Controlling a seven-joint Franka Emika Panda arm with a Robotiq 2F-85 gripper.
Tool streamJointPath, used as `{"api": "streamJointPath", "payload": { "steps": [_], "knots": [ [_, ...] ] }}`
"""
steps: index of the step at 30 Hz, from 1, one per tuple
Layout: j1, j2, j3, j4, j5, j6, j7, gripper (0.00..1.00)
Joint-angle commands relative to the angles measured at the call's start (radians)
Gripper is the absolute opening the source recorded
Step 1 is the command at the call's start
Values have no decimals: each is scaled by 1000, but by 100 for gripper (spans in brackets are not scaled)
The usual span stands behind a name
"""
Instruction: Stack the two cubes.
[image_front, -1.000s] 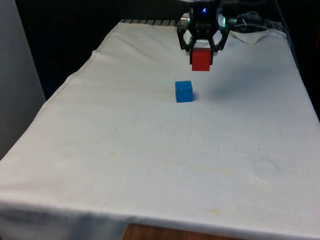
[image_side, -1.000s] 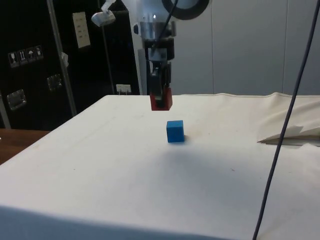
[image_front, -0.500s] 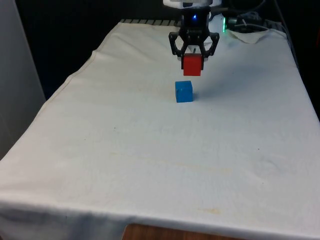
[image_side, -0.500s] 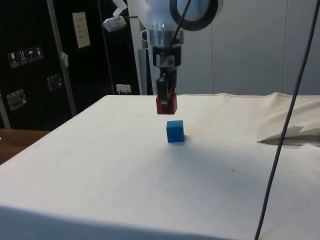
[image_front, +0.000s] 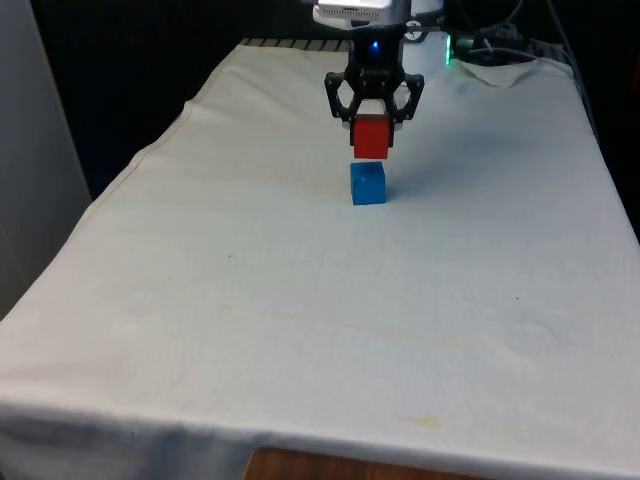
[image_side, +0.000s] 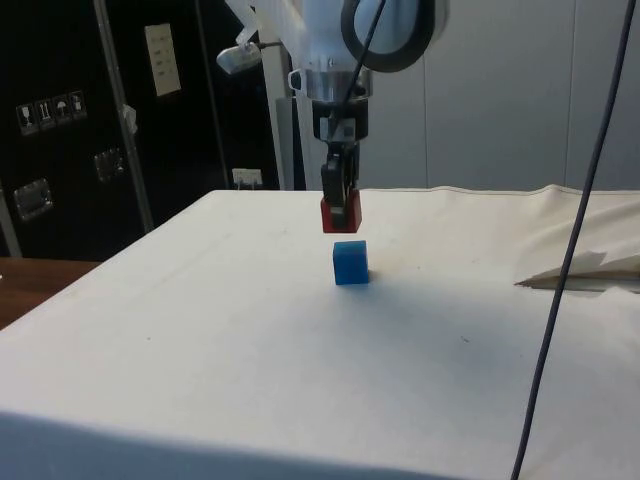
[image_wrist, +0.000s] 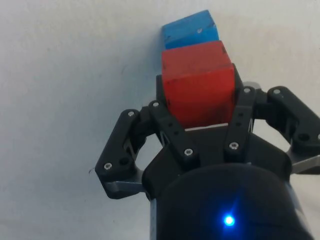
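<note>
Side view, as I run the rig remotely: my end effector (image_side: 340, 212) grips the red cube (image_side: 340, 215) just above the blue cube (image_side: 350, 263), not touching it; the blue cube sits on the white-clothed worktop (image_side: 250, 350).

Surface (image_front: 300, 330) under a white cloth (image_side: 200, 330), faint stains toward its near edge, blue cube (image_front: 367, 184) resting directly on it toward the far edge, crumpled fabric (image_front: 500, 70) at the far corner
</note>
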Motion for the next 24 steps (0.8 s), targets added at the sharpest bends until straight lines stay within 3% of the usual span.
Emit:
{"api": "streamJointPath", "payload": {
  "steps": [1, 24],
  "knots": [
    [0, 3, -1, 0, 0, 3, -1, 1],
    [-5, 71, -12, -5, 5, 84, -28, 1]
  ]
}}
